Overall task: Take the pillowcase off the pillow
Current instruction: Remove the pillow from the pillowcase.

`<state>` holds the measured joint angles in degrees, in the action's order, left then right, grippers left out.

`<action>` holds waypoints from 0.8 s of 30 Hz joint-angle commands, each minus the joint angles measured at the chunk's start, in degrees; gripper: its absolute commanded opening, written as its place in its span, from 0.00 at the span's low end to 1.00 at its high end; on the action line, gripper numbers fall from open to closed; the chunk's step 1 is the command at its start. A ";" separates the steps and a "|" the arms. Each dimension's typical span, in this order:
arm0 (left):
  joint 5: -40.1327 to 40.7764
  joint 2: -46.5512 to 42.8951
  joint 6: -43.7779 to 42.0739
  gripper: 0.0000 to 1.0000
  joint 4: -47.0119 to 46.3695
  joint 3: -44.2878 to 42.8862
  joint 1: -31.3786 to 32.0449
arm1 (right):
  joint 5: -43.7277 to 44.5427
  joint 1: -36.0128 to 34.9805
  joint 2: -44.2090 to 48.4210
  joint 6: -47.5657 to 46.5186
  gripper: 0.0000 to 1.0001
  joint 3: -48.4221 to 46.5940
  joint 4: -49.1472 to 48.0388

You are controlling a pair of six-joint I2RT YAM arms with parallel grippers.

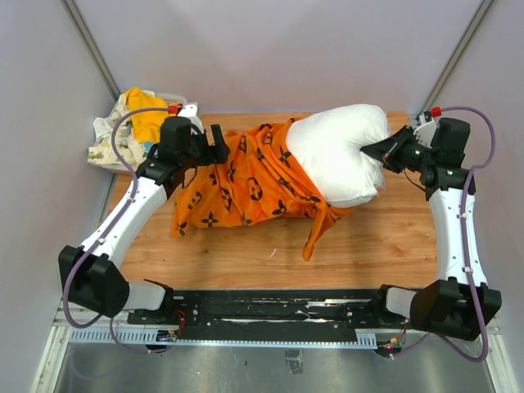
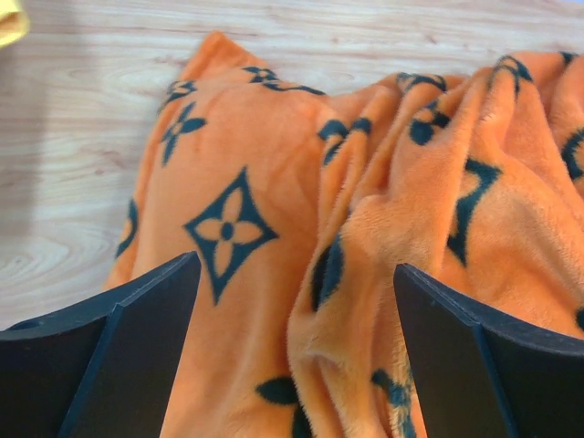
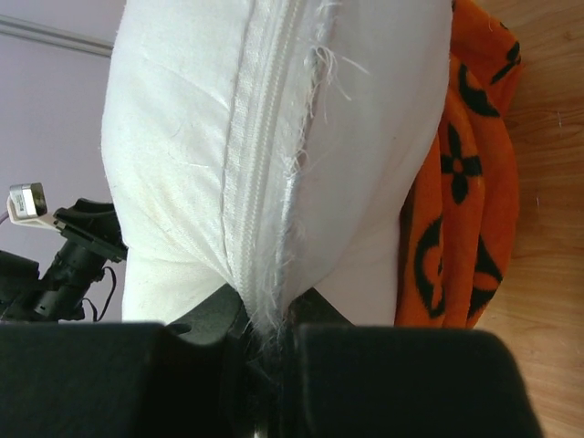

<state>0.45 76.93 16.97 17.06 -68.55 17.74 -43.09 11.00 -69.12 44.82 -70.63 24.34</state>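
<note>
Black fingers of my left end effector stand wide apart with nothing between them, poised just above the bunched orange pillowcase at the left of the wooden surface. Opposite, my right end effector is clamped on the stitched seam at the end of the white pillow. That pillow hangs above the surface, right of centre, more than half of it bare. The pillowcase wraps only its left end and trails away toward the left arm.

As I judge it, the weak point is the right-hand pinch. It bites a thin, fraying edge, and a hard pull on the fabric could tear it free and drag the pillow along with its cover. The left end effector could also close on a single loose fold, letting the plush cloth slip out. Or it could reach too deep and catch the pillow inside. With the pillow hanging above the surface, a sideways tug might set it swinging.
</note>
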 commanded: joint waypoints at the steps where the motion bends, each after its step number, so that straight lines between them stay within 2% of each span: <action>1: 7.72 -6.62 -1.56 0.96 3.21 -0.47 -0.96 | 1.96 0.51 0.14 0.53 0.02 -3.09 -6.46; 3: 4.78 -9.41 -0.76 0.99 2.30 1.43 -2.72 | 1.96 0.51 -0.08 0.79 0.02 -2.34 -7.10; 7: -8.58 -10.90 3.55 0.99 0.48 5.24 -8.61 | 1.17 0.46 -0.87 1.90 0.02 -1.11 -8.94; 11: -12.85 -8.62 8.21 0.99 -2.14 10.18 -12.23 | 0.70 0.21 -0.90 1.61 0.03 -0.73 -9.19; 16: -19.89 -2.91 11.04 0.99 -8.05 15.34 -12.18 | -0.65 -0.64 -1.28 1.94 0.03 1.01 -10.00; 19: -19.76 -1.72 11.73 0.99 -11.72 19.15 -10.64 | -1.50 -1.14 -1.30 1.92 0.04 1.84 -10.81; 21: -18.14 -0.92 11.29 0.95 -12.05 20.51 -8.95 | -1.99 -1.17 -1.22 1.67 0.04 1.99 -11.23; 23: -18.22 -0.69 11.32 0.76 -12.93 21.84 -8.68 | -2.21 -1.16 -1.43 1.36 0.04 1.47 -11.22; 24: -17.63 -0.95 11.58 0.69 -13.20 22.34 -8.68 | -2.31 -1.19 -1.58 1.33 0.05 1.14 -11.36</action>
<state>-15.99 75.92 27.79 7.14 -48.38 7.75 -43.99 10.76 -70.85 45.65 -68.34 19.05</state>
